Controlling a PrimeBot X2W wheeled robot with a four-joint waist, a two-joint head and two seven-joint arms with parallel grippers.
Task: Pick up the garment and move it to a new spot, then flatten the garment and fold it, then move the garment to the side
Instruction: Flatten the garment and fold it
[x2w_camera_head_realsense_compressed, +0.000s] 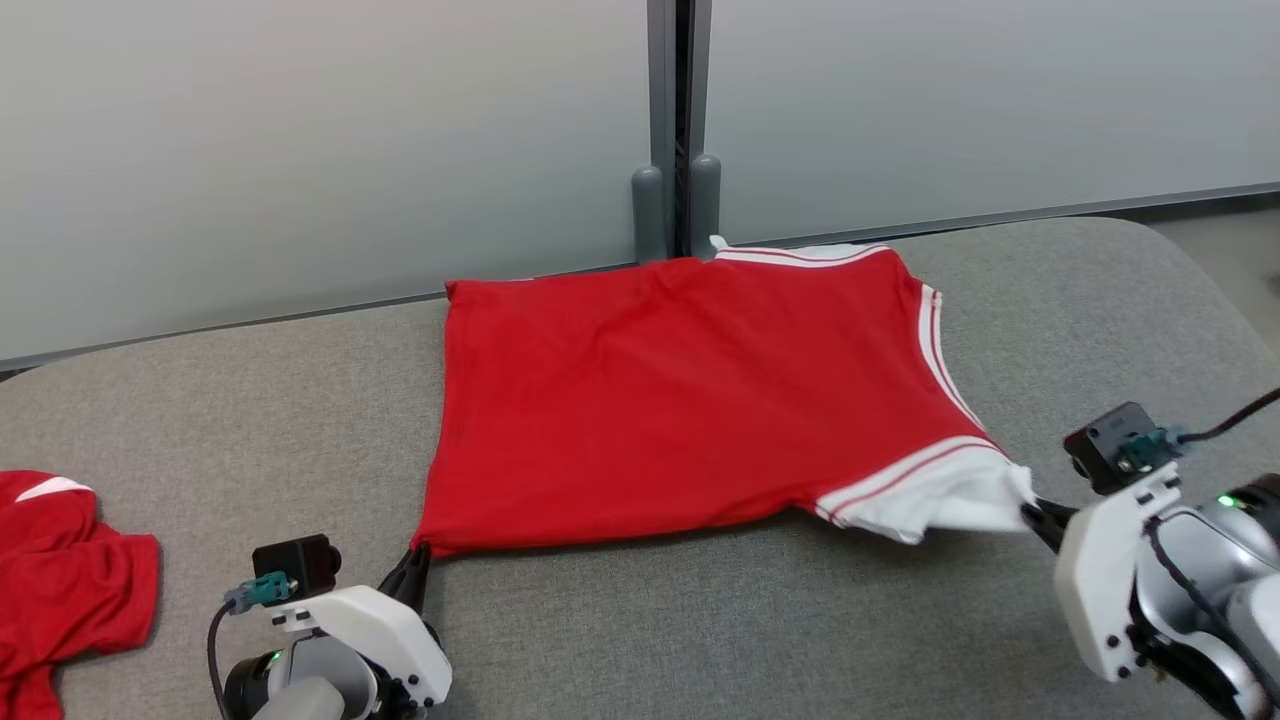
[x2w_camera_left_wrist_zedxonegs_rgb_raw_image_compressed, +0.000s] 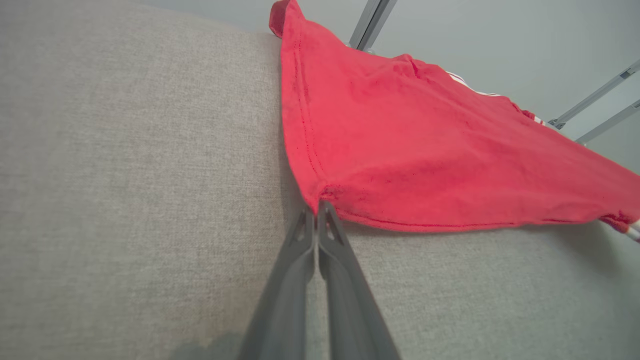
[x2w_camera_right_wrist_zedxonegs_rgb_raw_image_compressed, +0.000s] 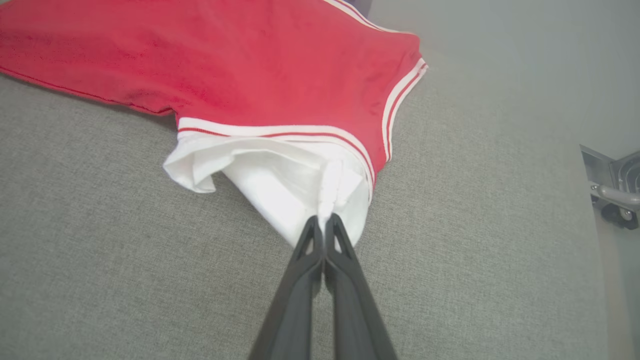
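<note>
The garment (x2w_camera_head_realsense_compressed: 690, 390) is a red shirt with white, red-striped trim, spread across the grey table (x2w_camera_head_realsense_compressed: 700, 620). My left gripper (x2w_camera_head_realsense_compressed: 415, 560) is shut on its near left hem corner, which lifts a little off the cloth surface in the left wrist view, where the gripper (x2w_camera_left_wrist_zedxonegs_rgb_raw_image_compressed: 317, 205) pinches the red garment (x2w_camera_left_wrist_zedxonegs_rgb_raw_image_compressed: 425, 150). My right gripper (x2w_camera_head_realsense_compressed: 1035, 512) is shut on the white sleeve at the near right. In the right wrist view the gripper (x2w_camera_right_wrist_zedxonegs_rgb_raw_image_compressed: 324, 220) nips a fold of the white sleeve of the garment (x2w_camera_right_wrist_zedxonegs_rgb_raw_image_compressed: 280, 75).
Another red garment (x2w_camera_head_realsense_compressed: 60, 580) lies crumpled at the table's left edge. A pale partition wall (x2w_camera_head_realsense_compressed: 300, 150) with a grey post (x2w_camera_head_realsense_compressed: 675, 130) stands right behind the table. The table's rounded right end (x2w_camera_head_realsense_compressed: 1200, 280) drops to the floor.
</note>
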